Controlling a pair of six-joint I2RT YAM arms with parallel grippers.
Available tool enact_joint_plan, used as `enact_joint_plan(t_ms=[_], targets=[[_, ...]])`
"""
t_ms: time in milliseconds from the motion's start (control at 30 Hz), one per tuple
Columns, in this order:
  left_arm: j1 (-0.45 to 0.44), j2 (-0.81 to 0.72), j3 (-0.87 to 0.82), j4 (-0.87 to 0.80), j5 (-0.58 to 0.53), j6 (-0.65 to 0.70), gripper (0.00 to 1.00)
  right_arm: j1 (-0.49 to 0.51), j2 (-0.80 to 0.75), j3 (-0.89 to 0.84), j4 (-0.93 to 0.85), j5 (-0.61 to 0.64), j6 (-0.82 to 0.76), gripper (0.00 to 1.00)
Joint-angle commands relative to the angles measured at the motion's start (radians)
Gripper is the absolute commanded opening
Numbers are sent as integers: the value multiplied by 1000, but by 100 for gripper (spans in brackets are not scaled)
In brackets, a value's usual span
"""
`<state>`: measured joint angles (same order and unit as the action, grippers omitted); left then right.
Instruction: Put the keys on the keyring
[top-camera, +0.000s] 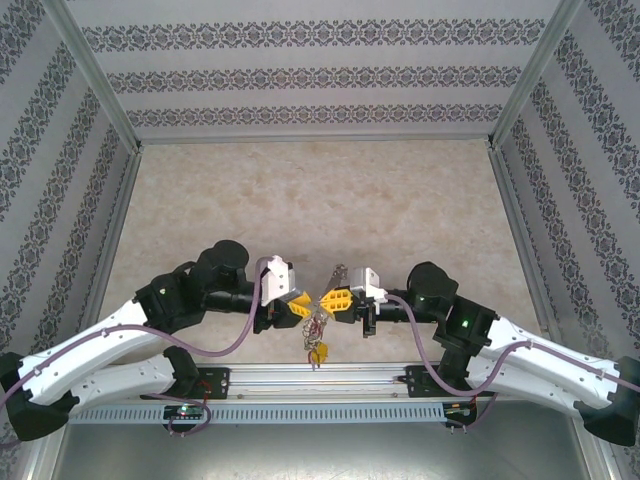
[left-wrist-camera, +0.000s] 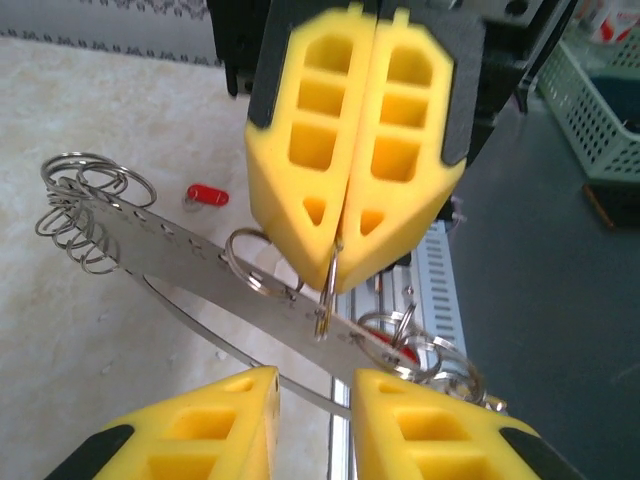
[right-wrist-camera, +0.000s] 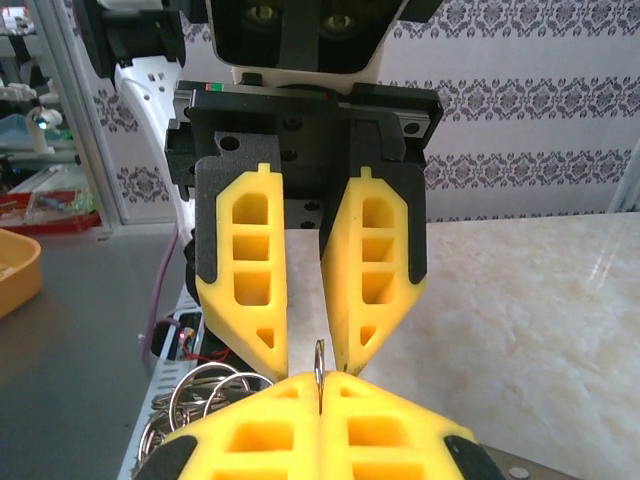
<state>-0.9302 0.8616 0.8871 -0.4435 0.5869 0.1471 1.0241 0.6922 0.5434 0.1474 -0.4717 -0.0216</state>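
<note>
The keyring (top-camera: 318, 322) hangs between my two grippers above the table's near edge, with a yellow tag (top-camera: 319, 352) dangling under it. In the left wrist view its grey band (left-wrist-camera: 200, 265) slants from upper left to lower right, edged with silvery rings (left-wrist-camera: 85, 205). My right gripper (top-camera: 337, 300) (left-wrist-camera: 335, 285) (right-wrist-camera: 319, 382) is shut on one small ring (right-wrist-camera: 319, 358) of the keyring. My left gripper (top-camera: 303, 303) (left-wrist-camera: 315, 378) (right-wrist-camera: 310, 360) faces it, open, its fingers spread near that small ring. A red-tagged key (left-wrist-camera: 207, 195) lies loose on the table.
The beige table (top-camera: 320, 200) stretches away behind the grippers, between patterned walls. An aluminium rail (top-camera: 320, 380) runs along the near edge under the keyring. A green basket (left-wrist-camera: 600, 110) and an orange bin (right-wrist-camera: 15, 270) stand off the table.
</note>
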Motion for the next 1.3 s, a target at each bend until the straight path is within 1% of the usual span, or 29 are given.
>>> enact_joint_plan(t_ms=[0,100,233,533,700,767,900,967,1067,1133,1167,1233,1267], targets=[[-12,-25,-12,157,51,-58,25,10,-17,-27,164,-16,53,0],[-13,-22,-7,175,75,-66,25,10,-17,-43,202,-13,71,0],[-13,-18,-14,192,81,-70,25,9,-13,-53,243,-19,84,0],[-13,-13,-23,189,60,-61,24,9,-3,-61,290,-28,91,0],[-13,-12,-21,207,68,-68,24,9,8,-66,320,-40,92,0],[-13,-12,-18,208,68,-66,21,10,15,-63,325,-45,94,0],[-13,-14,-18,217,71,-67,10,10,27,-64,332,-54,97,0],[-12,-15,-24,224,71,-70,1,9,24,-68,337,-55,98,0],[-12,-14,-26,216,72,-64,0,10,9,-70,329,-49,97,0],[-12,-16,-24,205,49,-54,0,10,-6,-65,301,-28,96,0],[-11,-18,-24,199,37,-47,0,10,-14,-64,286,-18,97,6],[-12,-25,-24,196,1,-36,0,10,-34,-58,248,18,108,37],[-12,-27,-23,192,-18,-30,0,10,-44,-55,223,36,117,48]])
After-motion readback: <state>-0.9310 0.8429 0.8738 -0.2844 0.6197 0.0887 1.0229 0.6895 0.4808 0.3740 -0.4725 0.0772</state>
